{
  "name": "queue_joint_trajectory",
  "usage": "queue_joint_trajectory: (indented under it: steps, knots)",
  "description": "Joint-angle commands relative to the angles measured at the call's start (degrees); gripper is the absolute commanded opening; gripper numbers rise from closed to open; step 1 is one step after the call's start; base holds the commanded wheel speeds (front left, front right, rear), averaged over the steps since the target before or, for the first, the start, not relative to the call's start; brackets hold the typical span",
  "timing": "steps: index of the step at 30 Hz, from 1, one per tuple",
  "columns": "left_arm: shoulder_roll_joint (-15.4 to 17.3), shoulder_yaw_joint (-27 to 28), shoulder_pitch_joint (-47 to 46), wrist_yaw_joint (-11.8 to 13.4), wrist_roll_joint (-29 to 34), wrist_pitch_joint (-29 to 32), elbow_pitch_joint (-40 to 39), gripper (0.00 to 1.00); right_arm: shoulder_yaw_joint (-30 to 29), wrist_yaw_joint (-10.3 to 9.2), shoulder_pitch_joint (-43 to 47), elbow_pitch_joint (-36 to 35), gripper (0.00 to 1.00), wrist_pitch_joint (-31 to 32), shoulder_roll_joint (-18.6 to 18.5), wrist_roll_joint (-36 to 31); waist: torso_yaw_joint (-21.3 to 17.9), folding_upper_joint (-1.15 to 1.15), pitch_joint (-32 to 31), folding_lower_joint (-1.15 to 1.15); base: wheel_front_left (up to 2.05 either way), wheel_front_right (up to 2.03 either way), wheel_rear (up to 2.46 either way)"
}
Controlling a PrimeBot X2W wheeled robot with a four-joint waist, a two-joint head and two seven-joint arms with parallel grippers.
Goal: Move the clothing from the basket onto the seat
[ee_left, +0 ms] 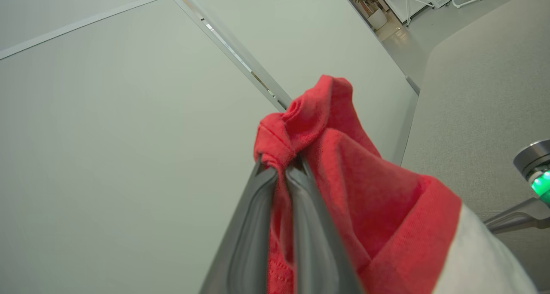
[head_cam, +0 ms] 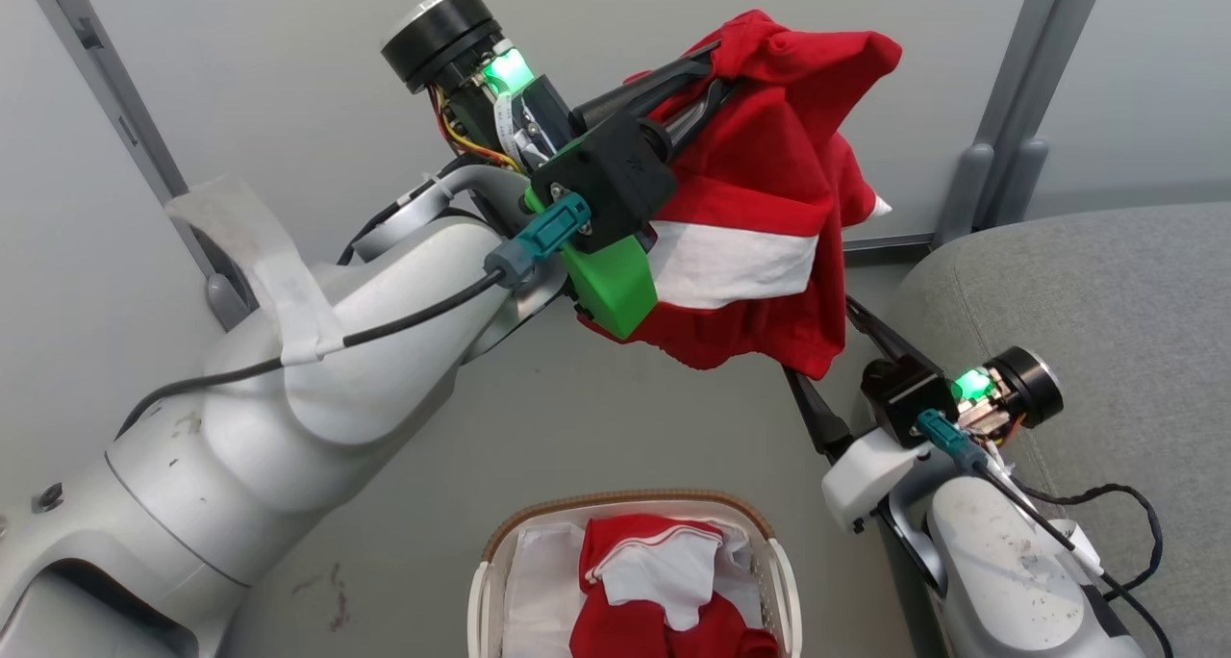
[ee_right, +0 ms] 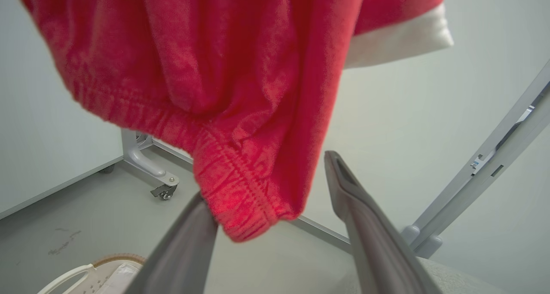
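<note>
A red garment with a white panel hangs high in the air, and my left gripper is shut on its bunched top. In the left wrist view the dark fingers pinch the red cloth tight. My right gripper stands open just under the garment's lower hem, by the seat. From the right wrist, the hem dangles between the spread fingers without being clamped. Below stands the basket, with another red and white garment inside on its white liner.
Pale partition panels on grey metal posts close off the back. One post foot has a caster on the grey floor. The basket's rim is at the bottom left of the right wrist view. The seat's edge lies right of the held garment.
</note>
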Motion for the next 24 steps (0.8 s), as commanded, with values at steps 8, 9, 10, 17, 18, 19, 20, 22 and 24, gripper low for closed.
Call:
queue_joint_trajectory:
  steps: [8, 9, 10, 17, 18, 19, 20, 22, 24]
  knots:
    - [0.86, -0.38, 2.40, 0.53, -1.47, -0.07, -1.62, 0.00, 2.76, -0.06, -3.12, -0.78, 0.24, -0.02, -0.25, 0.73, 0.97, 0.00, -0.32, 0.00, 0.00, 0.00, 0.00]
    - [1.00, -0.40, 2.69, 0.63, -1.65, -0.12, -1.57, 0.00, 2.98, -0.06, -3.18, -1.00, 0.16, -0.02, -0.24, 0.85, 0.98, 0.00, -0.35, 0.00, 0.00, 0.00, 0.00]
    - [1.09, -0.38, 3.17, 0.75, -1.95, -0.14, -1.46, 0.00, 3.21, -0.06, -3.19, -1.29, 0.01, -0.02, -0.23, 1.05, 0.97, 0.00, -0.38, 0.00, 0.00, 0.00, 0.00]
    - [2.05, 0.21, 5.94, 1.62, -3.62, -0.64, -0.38, 0.00, 3.40, -0.06, -2.43, -3.76, 0.00, -0.02, -0.24, 1.25, 0.46, 0.00, -0.39, 0.00, 0.00, 0.00, 0.00]
    - [2.21, 0.36, 6.40, 1.81, -4.08, -0.76, -0.11, 0.00, 3.39, -0.06, -2.37, -4.15, 0.00, -0.02, -0.24, 1.33, 0.31, 0.00, -0.34, 0.00, 0.00, 0.00, 0.00]
    - [2.36, 0.52, 6.79, 1.97, -4.39, -0.88, 0.17, 0.00, 3.37, -0.06, -2.34, -4.45, 0.00, -0.03, -0.24, 1.35, 0.19, 0.00, -0.30, 0.00, 0.00, 0.00, 0.00]
    - [2.46, 0.72, 7.26, 2.12, -4.89, -0.96, 0.50, 0.00, 3.24, -0.06, -2.39, -4.90, 0.00, -0.02, -0.24, 1.29, 0.02, 0.00, -0.24, 0.00, 0.00, 0.00, 0.00]
    - [2.64, 1.11, 8.24, 2.52, -5.84, -1.24, 0.98, 0.00, 2.95, -0.06, -2.47, -5.60, 0.00, -0.02, -0.23, 1.18, -0.29, 0.00, -0.10, 0.00, 0.00, 0.00, 0.00]
    - [2.74, 1.65, 9.44, 2.92, -6.68, -1.60, 1.46, 0.00, 2.37, -0.06, -2.61, -6.36, 0.00, -0.03, -0.25, 1.12, -0.56, 0.00, 0.04, 0.00, 0.00, 0.00, 0.00]
